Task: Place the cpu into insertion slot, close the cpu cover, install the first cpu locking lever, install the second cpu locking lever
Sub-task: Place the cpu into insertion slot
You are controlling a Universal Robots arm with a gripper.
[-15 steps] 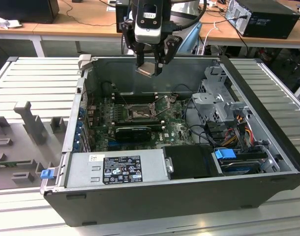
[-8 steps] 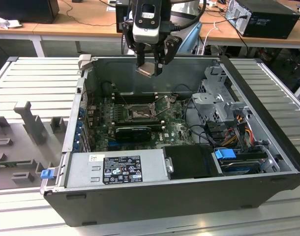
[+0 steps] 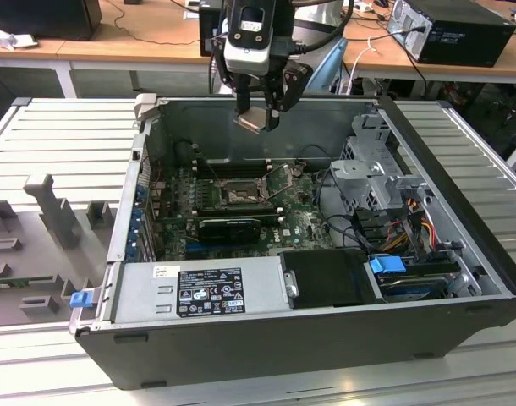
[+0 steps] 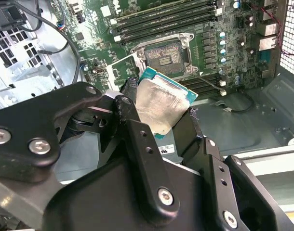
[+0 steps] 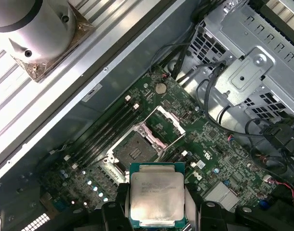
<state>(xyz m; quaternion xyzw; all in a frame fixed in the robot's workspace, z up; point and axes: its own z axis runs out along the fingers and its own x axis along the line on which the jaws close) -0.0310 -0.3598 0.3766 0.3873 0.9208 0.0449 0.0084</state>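
Exterior view: end effector (image 3: 258, 117) clamps cpu (image 3: 250, 122), well apart frm insertion slot (image 3: 238, 196).

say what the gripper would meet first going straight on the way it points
Probably the motherboard at or beside the insertion slot, the held cpu touching before the gripper; depth is unclear.

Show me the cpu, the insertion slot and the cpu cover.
the cpu (image 5: 156, 195): first wrist view, its metal top face.
the insertion slot (image 5: 133, 151): first wrist view, its pin field.
the cpu cover (image 5: 173, 120): first wrist view, its frame edge.
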